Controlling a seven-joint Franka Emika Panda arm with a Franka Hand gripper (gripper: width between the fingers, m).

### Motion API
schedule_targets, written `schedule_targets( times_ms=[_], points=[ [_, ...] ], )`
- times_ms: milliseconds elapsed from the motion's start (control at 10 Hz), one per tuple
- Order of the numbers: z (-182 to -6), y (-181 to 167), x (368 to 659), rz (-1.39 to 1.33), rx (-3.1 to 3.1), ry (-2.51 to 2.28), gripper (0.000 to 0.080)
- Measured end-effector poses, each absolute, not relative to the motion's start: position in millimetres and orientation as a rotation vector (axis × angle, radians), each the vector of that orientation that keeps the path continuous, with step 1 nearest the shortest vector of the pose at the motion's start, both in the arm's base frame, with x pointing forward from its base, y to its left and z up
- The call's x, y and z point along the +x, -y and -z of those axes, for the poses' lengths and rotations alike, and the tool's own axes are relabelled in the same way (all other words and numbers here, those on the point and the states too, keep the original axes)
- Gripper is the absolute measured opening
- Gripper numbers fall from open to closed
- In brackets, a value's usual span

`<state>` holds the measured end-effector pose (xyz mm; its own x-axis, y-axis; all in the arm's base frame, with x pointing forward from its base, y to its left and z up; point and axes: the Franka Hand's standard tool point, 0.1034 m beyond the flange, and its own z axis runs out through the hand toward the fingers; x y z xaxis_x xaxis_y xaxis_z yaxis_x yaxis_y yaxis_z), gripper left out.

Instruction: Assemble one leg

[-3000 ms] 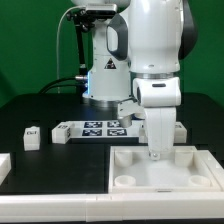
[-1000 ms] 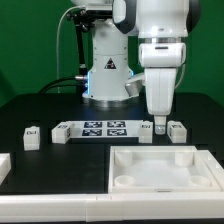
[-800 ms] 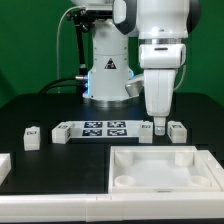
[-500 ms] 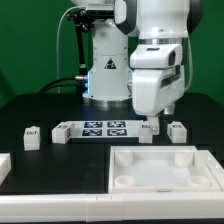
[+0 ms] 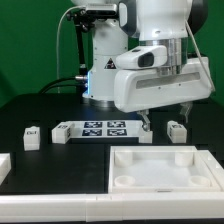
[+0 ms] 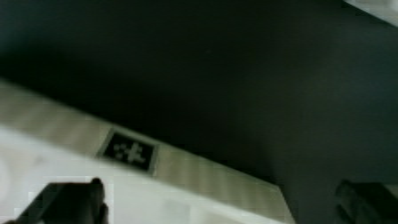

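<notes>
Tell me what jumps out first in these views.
The big white robot arm, tilted sideways, fills the exterior view's centre, its tool open near a small white tagged plastic leg. In front lies the large white tray-like panel; the thin white marker board lies behind it, toward that view's left.

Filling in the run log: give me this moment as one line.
gripper: open, empty | leg: on table, not grasped | step: leg pickup not yet done

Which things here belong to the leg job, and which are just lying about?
Job (sides as the exterior view shows): hand, open; middle leg and right leg beside it; socketed tray.
Lying about: left leg; marker board; white piece at left edge.
</notes>
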<state>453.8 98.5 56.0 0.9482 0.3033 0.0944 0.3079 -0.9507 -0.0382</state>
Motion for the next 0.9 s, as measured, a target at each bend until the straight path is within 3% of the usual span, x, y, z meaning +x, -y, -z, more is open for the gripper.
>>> schedule_targets(
  times_ms=[200,600,900],
  points=[
    [-51.2,-109.6,441.2,0.102,-3.061,0.189,0.0649],
    [-46.9,-139.6,419.0,0.073,-3.048,0.221,0.0649],
    [-45.9,-139.1,417.7,0.032,-3.051,0.236,0.0649]
  ],
)
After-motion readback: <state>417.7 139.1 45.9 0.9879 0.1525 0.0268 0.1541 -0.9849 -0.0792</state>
